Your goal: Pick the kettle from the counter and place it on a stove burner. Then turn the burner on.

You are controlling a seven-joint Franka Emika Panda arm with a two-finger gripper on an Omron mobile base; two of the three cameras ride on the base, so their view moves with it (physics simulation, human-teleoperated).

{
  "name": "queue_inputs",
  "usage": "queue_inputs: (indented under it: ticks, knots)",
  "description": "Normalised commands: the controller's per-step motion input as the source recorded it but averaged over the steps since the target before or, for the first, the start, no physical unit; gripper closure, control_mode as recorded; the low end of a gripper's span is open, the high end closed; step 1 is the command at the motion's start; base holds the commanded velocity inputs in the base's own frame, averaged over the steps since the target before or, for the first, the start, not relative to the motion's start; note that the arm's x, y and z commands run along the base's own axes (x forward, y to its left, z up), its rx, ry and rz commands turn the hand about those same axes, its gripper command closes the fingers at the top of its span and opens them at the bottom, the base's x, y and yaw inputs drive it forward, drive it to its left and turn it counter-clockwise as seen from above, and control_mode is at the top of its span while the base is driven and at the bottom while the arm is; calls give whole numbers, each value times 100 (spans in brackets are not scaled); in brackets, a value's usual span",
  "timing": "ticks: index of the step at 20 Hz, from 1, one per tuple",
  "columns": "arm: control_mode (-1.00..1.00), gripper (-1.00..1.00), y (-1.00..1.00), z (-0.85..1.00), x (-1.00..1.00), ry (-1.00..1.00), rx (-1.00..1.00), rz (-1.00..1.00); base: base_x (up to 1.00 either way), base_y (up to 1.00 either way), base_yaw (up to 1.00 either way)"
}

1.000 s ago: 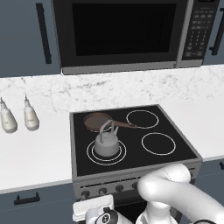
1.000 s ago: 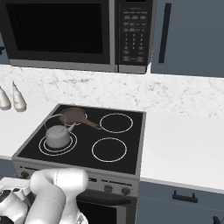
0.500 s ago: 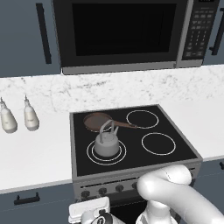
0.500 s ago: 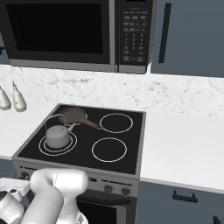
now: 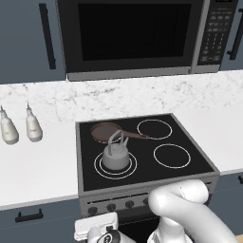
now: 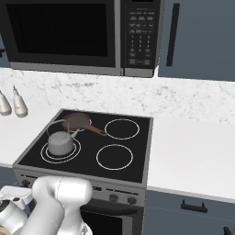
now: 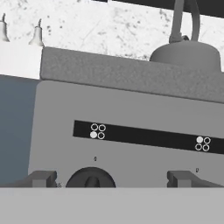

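- Since a second ago, our claw (image 7: 111, 179) has sunk toward the knob (image 7: 90, 178) between its fingers.
- Kettle (image 5: 115, 156) sits above on the burner (image 5: 115, 164).
- Claw wide apart, empty; we judge turning comes next.

Your kettle (image 5: 115, 156) sits upright on the front-left double-ring stove burner (image 5: 99, 167), just in front of the brown frying pan (image 5: 105, 130).

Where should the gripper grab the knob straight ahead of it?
By the raised bar across the dark round knob, one finger on each side, coming straight at the stove's front panel. The gripper already faces it, jaws spread wider than the knob. The knob's lower half is cut off, so the bar's angle is unclear.
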Motion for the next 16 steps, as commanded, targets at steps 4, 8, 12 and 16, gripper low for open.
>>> queue_inputs:
  ticks: [4, 8, 12, 16]
  knots:
    - [-100, -100, 3, -16, 9, 0, 0, 0, 0, 0, 0]
    - [-100, -100, 10, -29, 0, 0, 0, 0, 0, 0, 0]
    - [-100, -100, 21, -4, 10, 0, 0, 0, 0, 0, 0]
    - [-100, -100, 8, 0, 11, 0, 0, -2, 0, 0, 0]
